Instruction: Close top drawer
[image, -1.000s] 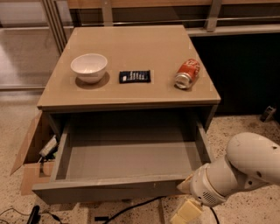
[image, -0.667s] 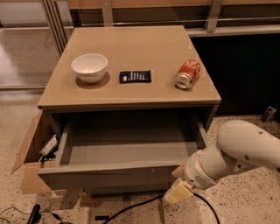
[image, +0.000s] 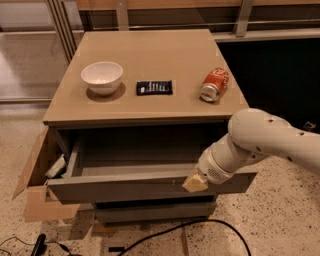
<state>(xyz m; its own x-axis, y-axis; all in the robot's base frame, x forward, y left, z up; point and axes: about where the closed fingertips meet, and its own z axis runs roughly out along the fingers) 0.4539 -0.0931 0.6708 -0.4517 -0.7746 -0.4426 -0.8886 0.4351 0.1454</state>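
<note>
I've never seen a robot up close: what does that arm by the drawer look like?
The arm is smooth, rounded and off-white, like thick tubing, with a few small dark dots on its shell. The tool, at the front of the top drawer, is a small yellowish-tan piece. No cables show on the arm.

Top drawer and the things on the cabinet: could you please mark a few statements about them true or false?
1. The top drawer is fully shut. False: it stands partly open.
2. The end effector is at the drawer's front panel, towards its right end. True.
3. The can stands upright. False: it lies on its side.
4. The dark packet lies between the bowl and the can on the cabinet top. True.
</note>
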